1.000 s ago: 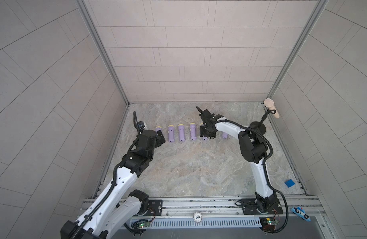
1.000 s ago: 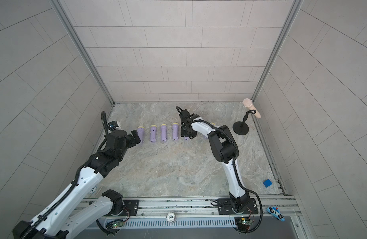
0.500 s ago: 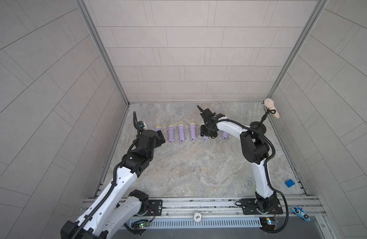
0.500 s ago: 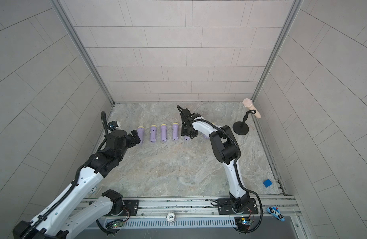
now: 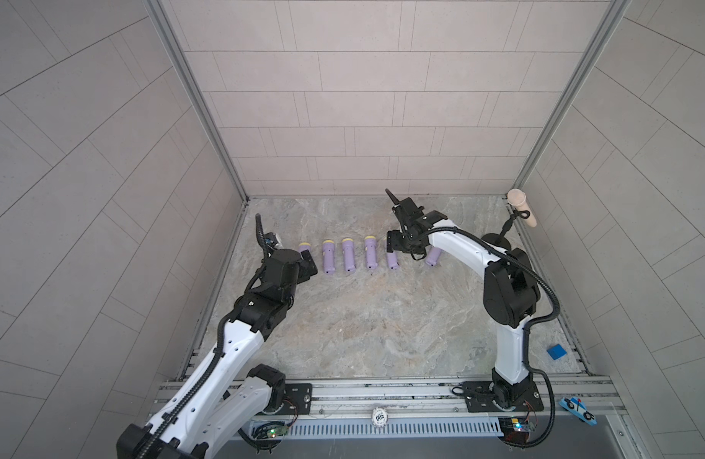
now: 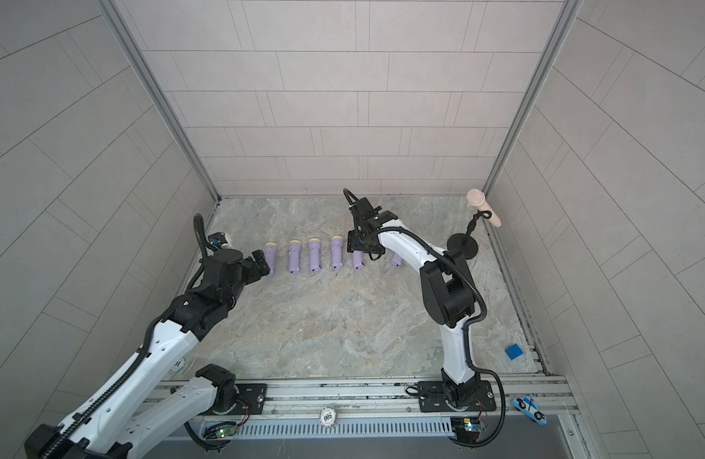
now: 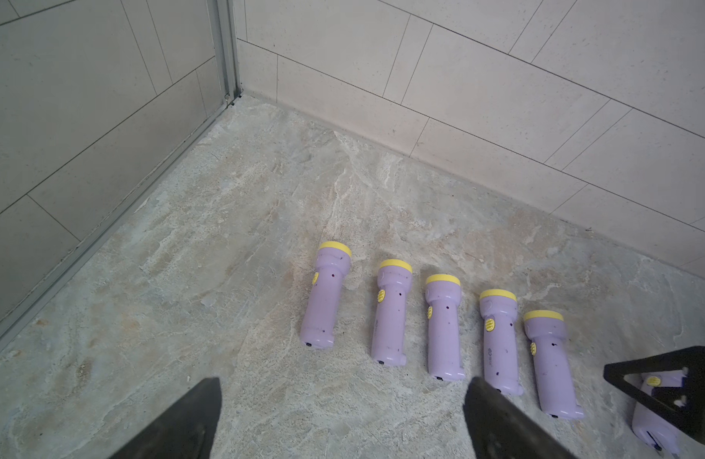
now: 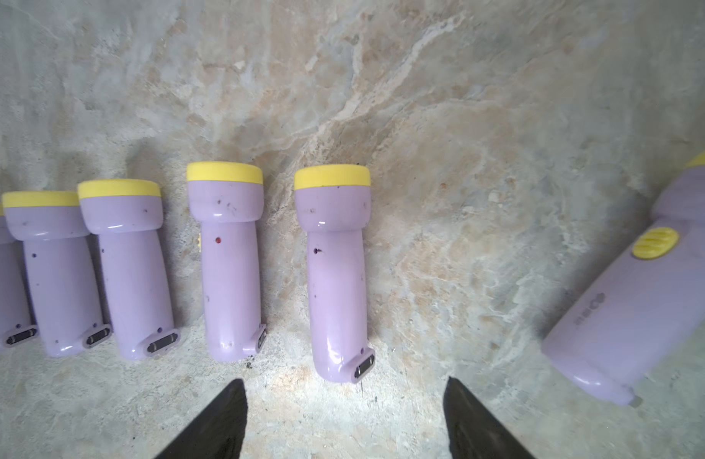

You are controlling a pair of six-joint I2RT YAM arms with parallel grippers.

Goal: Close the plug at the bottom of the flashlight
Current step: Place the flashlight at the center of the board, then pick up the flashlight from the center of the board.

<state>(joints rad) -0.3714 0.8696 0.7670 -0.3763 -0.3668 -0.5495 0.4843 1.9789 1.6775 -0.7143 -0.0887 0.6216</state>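
R pincer [image 8: 345, 381] — wider now, off flashlight [image 8: 335, 274]

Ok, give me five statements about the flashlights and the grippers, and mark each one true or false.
1. Six purple flashlights lie on the floor. True.
2. The right gripper is clamped on a flashlight. False: its jaws stand open and hold nothing.
3. The left gripper is open. True.
4. All the flashlights stand upright on their yellow heads. False: they lie on their sides.
5. The flashlight at the robot's right end lies askew to the rest of the row. True.
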